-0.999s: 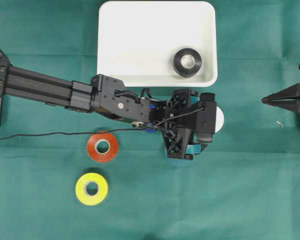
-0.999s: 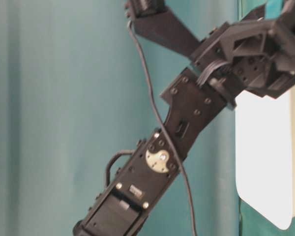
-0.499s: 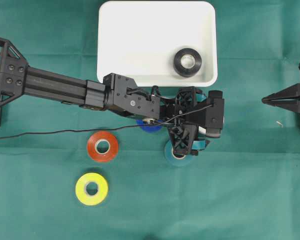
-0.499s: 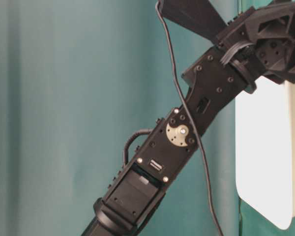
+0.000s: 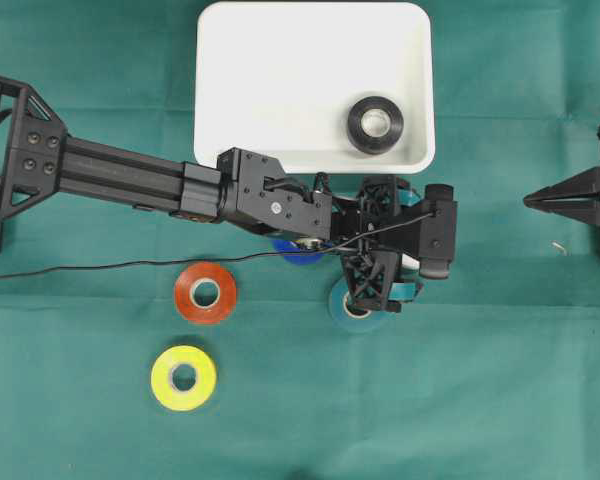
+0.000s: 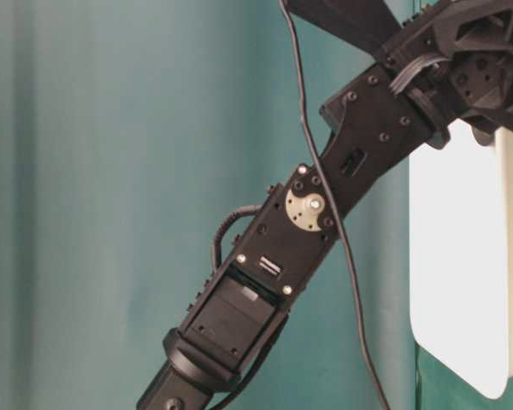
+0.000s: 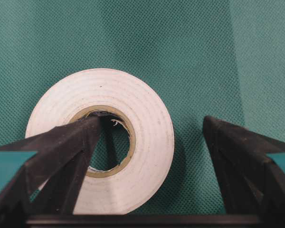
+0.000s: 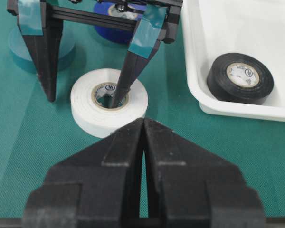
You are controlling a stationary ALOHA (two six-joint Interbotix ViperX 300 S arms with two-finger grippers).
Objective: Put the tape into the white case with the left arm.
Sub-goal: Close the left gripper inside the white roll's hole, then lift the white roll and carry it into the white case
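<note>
Green cloth-covered table (image 5: 500,380) carries the white case (image 5: 280,90), plus loose white (image 8: 109,108), teal (image 5: 356,308), blue (image 5: 298,253), orange (image 5: 205,293) and yellow (image 5: 183,377) tape rolls.

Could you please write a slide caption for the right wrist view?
Left end effector straddles the white tape roll's wall, one finger in its core, beside the shallow white plastic case.

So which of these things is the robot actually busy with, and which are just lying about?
In use:
- white tape roll, one finger of the left gripper in its hole, the other outside
- white case, already holding a black roll

Lying about:
- orange roll
- yellow roll
- blue roll
- teal roll
- right gripper, shut
</note>
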